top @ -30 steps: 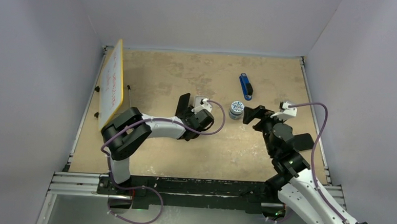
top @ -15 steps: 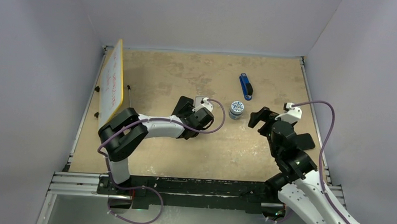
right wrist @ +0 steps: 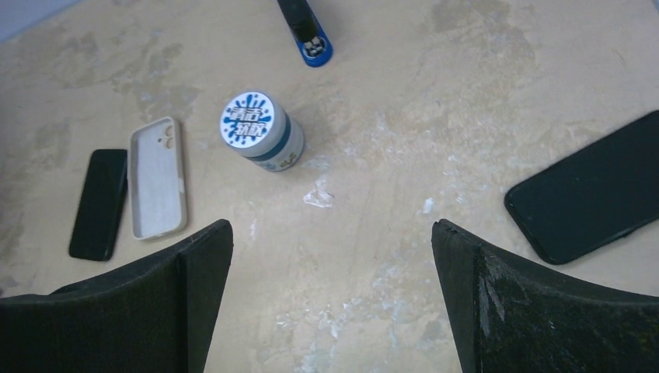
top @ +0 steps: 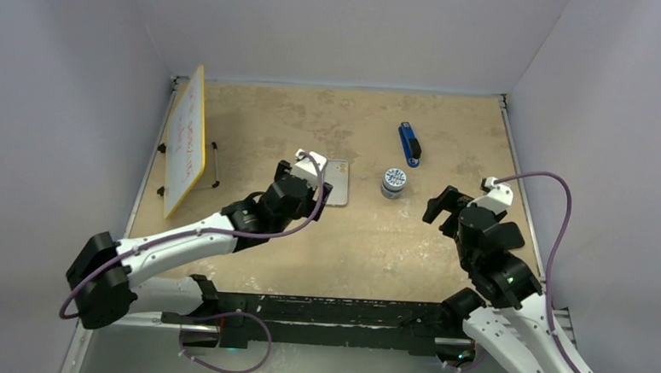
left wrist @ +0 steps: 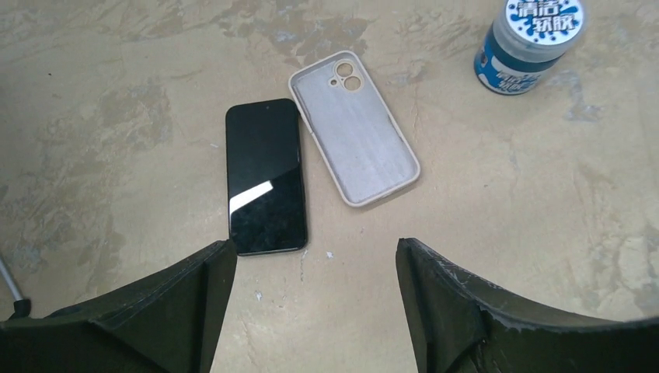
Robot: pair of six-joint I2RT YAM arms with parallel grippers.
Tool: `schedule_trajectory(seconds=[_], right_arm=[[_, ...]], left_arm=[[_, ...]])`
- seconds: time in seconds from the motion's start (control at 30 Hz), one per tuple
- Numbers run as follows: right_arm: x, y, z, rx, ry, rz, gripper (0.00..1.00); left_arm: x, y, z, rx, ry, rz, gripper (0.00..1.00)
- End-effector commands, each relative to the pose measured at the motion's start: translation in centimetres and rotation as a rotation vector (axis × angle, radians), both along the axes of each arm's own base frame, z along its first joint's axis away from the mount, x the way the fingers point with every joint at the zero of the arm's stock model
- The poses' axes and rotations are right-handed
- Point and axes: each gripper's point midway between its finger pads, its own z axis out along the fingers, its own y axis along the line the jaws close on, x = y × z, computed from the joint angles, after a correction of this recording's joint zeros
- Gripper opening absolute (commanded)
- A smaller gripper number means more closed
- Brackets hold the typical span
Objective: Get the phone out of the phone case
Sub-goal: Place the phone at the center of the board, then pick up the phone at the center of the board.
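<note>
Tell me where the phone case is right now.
In the left wrist view the phone case lies empty and inside-up on the table, just right of the black phone, with the blue-and-white jar farther right.

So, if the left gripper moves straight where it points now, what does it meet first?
Probably the near end of the phone, with the empty case just beside it; depth is unclear.
</note>
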Motion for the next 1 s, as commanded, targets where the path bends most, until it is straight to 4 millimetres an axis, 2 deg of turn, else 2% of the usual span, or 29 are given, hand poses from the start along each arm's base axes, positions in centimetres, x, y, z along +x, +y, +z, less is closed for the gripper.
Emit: schedule_trajectory(seconds=[0.0,0.17,0.3,0.43,0.63,0.73,0.97], right_arm=[[-0.8,-1.8,-0.1,-0.031,0.081,-0.110,0.99],[-0.7,-1.9,-1.7,-0.058,0.205,-0.176,0.99],[-0.4,-2.5,-2.7,-0.095,0.275,-0.253,0.99],[0.4,-3.4,-3.4,-0.113,0.336,-0.323,0.99],[1.0,-6.7,-5.4,-0.075,0.399,-0.450,0.99],[0.9,-9.4,-7.3,0.027,0.422,-0.544,0.99],[1.7,-12.8,-10.6,0.271,0.462,-0.649,0.99]], left_arm=[[-1.2,0.7,1.5,-0.136,-0.021,0.007,0.78],[-2.3,1.9,1.9,-0.231,-0.058,0.016,0.77],[-2.5,3.2,1.5,-0.224,-0.072,0.053,0.77],[-2.9,3.3,2.1,-0.252,-0.083,0.047,0.77],[-3.3,3.5,2.8,-0.273,-0.106,0.051,0.76],[-3.6,3.7,3.1,-0.275,-0.118,0.054,0.76],[-3.9,4.4,3.5,-0.244,-0.160,0.088,0.76]])
